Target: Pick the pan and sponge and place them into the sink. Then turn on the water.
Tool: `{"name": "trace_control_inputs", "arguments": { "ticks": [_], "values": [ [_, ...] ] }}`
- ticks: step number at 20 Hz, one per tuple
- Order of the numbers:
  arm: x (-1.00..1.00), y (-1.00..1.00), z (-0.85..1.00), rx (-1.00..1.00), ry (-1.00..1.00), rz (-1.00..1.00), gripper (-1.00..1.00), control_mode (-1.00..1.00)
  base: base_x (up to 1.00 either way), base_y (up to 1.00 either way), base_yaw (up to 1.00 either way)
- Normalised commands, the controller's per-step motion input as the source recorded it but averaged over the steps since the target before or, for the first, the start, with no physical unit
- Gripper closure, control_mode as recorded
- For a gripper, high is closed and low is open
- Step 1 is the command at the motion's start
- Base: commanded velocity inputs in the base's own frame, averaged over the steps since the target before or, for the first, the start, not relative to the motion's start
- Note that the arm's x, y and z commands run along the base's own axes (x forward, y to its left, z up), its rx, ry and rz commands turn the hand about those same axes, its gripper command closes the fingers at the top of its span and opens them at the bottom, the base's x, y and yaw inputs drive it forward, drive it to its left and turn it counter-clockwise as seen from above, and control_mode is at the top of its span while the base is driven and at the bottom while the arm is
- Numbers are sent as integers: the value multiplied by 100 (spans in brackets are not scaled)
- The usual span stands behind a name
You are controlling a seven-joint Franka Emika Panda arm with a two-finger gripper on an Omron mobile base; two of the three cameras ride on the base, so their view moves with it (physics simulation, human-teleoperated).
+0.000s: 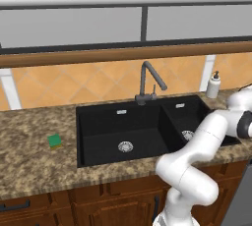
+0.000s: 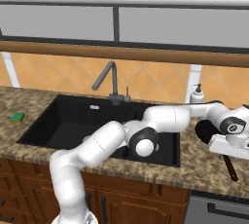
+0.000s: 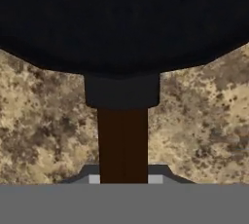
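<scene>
The black pan (image 3: 121,18) lies on the granite counter right of the sink, its brown handle (image 3: 122,140) running down between my fingertips. My gripper (image 3: 122,179) is shut on that handle, its pads tight against both sides. From the right base view the pan (image 2: 204,130) peeks out behind the hand, and my gripper (image 2: 225,156) sits low over the handle (image 2: 230,167). The green-topped sponge (image 1: 54,141) (image 2: 17,117) rests on the counter left of the black double sink (image 1: 98,122) (image 2: 63,116). No stream falls from the faucet (image 1: 147,80) (image 2: 109,82).
A white soap dispenser (image 1: 213,85) (image 2: 196,94) stands at the back right, just behind the pan. The arm stretches across the smaller right basin (image 1: 184,117). An orange tiled wall and a wooden ledge close off the back.
</scene>
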Motion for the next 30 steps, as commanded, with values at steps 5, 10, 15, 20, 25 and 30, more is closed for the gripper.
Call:
{"name": "trace_control_inputs", "arguments": {
  "ticks": [5,10,15,20,25,30],
  "values": [
    [-74,100,0,0,-15,2,100,-100,0,0,0],
    [-54,100,0,0,-23,1,100,-100,0,0,0],
    [-18,98,0,-4,-8,0,100,-100,0,0,0],
    [-3,76,8,-15,0,0,100,-100,0,0,0],
    [-27,75,46,-9,0,0,100,-100,0,0,0],
    [-23,40,78,-2,0,0,100,-100,0,0,0]
  ]
}}
